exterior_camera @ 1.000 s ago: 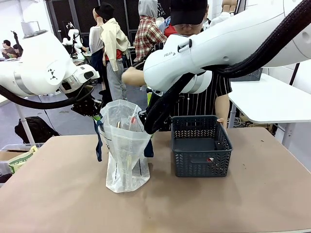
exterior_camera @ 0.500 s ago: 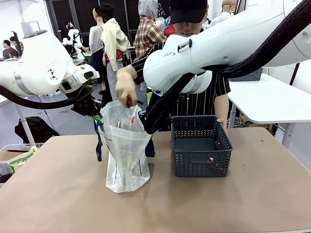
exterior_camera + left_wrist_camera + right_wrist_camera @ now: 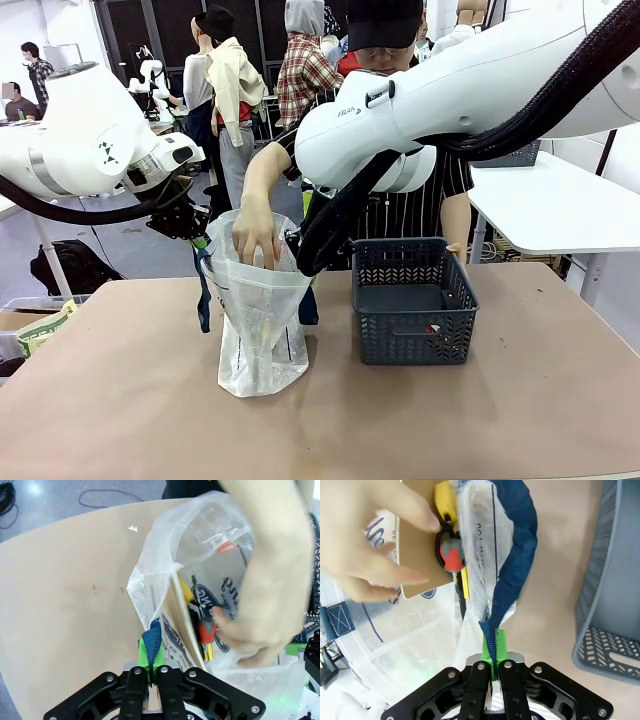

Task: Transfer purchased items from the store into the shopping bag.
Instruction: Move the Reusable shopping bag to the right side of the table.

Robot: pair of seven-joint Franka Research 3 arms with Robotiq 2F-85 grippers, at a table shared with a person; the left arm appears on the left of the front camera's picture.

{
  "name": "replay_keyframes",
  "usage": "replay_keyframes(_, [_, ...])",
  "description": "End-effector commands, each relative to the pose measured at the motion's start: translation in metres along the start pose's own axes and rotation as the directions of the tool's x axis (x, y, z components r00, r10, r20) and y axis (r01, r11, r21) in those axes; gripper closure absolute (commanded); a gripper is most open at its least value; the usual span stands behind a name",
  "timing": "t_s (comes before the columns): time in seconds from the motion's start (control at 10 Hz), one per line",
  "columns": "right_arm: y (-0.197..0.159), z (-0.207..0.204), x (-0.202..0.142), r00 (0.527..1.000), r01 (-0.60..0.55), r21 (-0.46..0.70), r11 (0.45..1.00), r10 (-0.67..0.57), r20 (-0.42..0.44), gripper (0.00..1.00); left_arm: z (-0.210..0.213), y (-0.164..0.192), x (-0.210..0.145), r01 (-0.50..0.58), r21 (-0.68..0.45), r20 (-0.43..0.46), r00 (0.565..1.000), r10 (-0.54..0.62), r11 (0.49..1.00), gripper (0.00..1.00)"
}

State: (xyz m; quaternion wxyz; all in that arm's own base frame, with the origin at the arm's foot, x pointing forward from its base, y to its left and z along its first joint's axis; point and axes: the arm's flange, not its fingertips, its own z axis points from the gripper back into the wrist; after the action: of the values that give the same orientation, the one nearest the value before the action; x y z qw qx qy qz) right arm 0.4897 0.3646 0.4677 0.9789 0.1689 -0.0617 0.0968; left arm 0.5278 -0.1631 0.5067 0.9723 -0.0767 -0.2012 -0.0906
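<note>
- My left gripper (image 3: 152,666) is pressed together, its green pads pinching a navy strap (image 3: 152,641) at the bag's mouth.
- My right gripper (image 3: 494,656) is likewise clamped on the other strap (image 3: 518,555), which loops up and away from the pads.
- Between the two grips the bag (image 3: 258,320) hangs upright with its mouth spread, its base resting on the table (image 3: 520,400).
- The person's hand (image 3: 257,235) is inside the mouth, open beside items (image 3: 451,555): a yellow piece, a red-and-grey one and a tan card.
- The basket (image 3: 400,335) stands just beside the bag on my right; I think a small thing or two lies at its bottom.
- As I judge it, my job in this step is simply to hold: both grips firm, both arms motionless, the straps apart and level so the opening does not sag onto the hand.
- I would avoid pulling outward harder; the thin plastic could tear at the strap seams.
</note>
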Motion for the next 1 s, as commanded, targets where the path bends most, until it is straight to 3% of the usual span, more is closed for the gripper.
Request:
replay_keyframes(0.0, [0.0003, 0.0009, 0.0003, 1.0, 0.004, 0.007, 1.0, -0.004, 0.002, 1.0, 0.0022, 0.0009, -0.0018, 0.001, 0.002, -0.001, 1.0, -0.001, 1.0, 1.0])
replay_keyframes(0.9, [0.0003, 0.0009, 0.0003, 1.0, 0.004, 0.007, 1.0, -0.004, 0.002, 1.0, 0.0022, 0.0009, -0.0018, 0.001, 0.002, -0.001, 1.0, -0.001, 1.0, 1.0])
